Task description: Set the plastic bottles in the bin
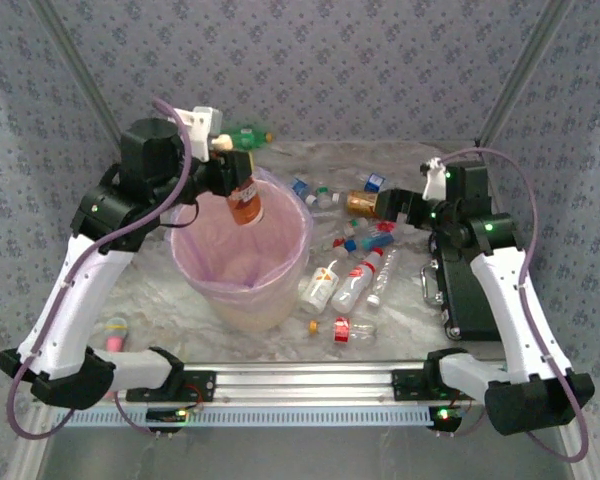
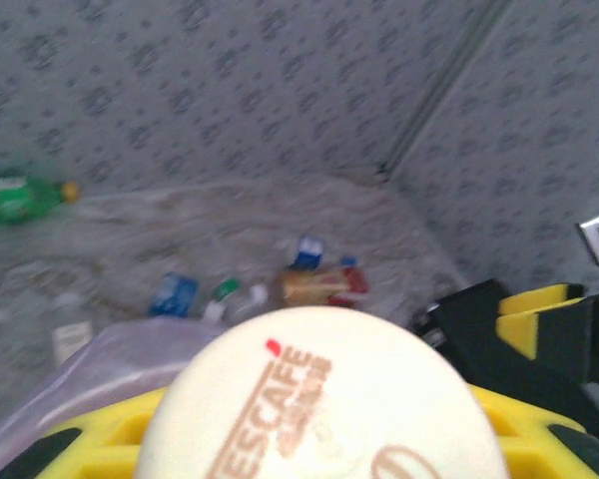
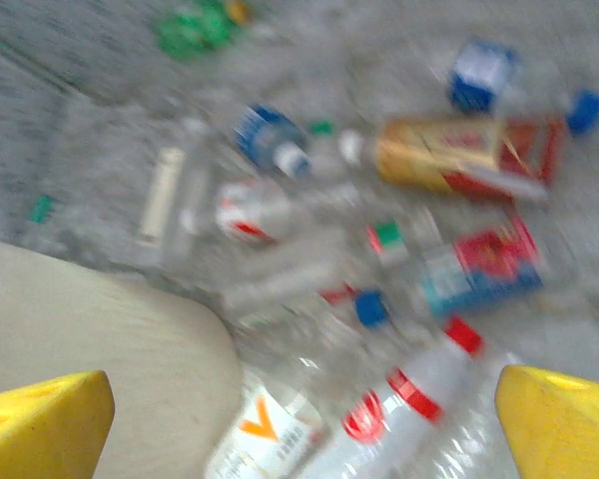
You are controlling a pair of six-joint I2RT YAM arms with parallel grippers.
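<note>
A black case lies on the table right of the loose bottles, and a small pink cylinder sits near the left arm's base. The left gripper pinches an orange-brown bottle over the open mouth of the pink-lined beige bin. The rest, mostly clear with red, blue or white caps, lie scattered just right of the bin below the right gripper, whose yellow fingers are spread wide and empty, and a green bottle lies behind the bin. The held bottle's pale lid reads "NESCAFE"; the other labels are too blurred to read.
</note>
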